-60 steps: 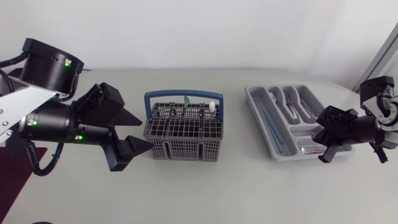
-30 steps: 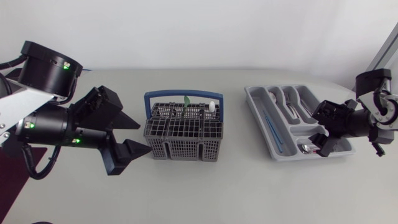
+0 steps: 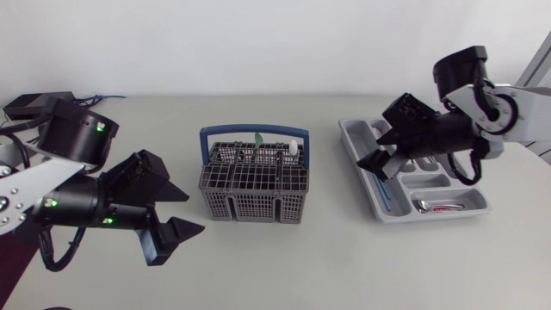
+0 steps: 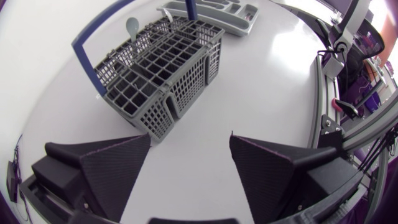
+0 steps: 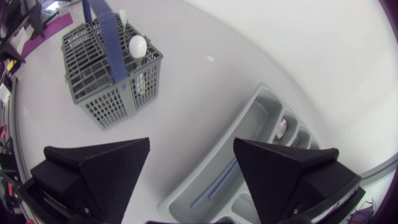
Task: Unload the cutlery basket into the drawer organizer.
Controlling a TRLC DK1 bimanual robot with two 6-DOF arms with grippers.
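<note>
The cutlery basket (image 3: 254,182), grey with a blue handle, is sitting upright near the middle of the table (image 3: 284,267). It is holding a white spoon (image 3: 294,147) and a green-tipped piece (image 3: 258,139) along its far side. The drawer organizer (image 3: 430,182) is lying well apart, to the basket's right, and is carrying thin blue pieces (image 3: 380,186) in its long compartment and a silver utensil (image 3: 439,206) in the near one. The left pincer (image 3: 195,213) is hovering just beside the basket's near left corner, fingers spread wide and gripping nothing. The right pincer (image 3: 372,148) is hanging over the organizer's basket-side edge, likewise gaping wide and empty.
</note>
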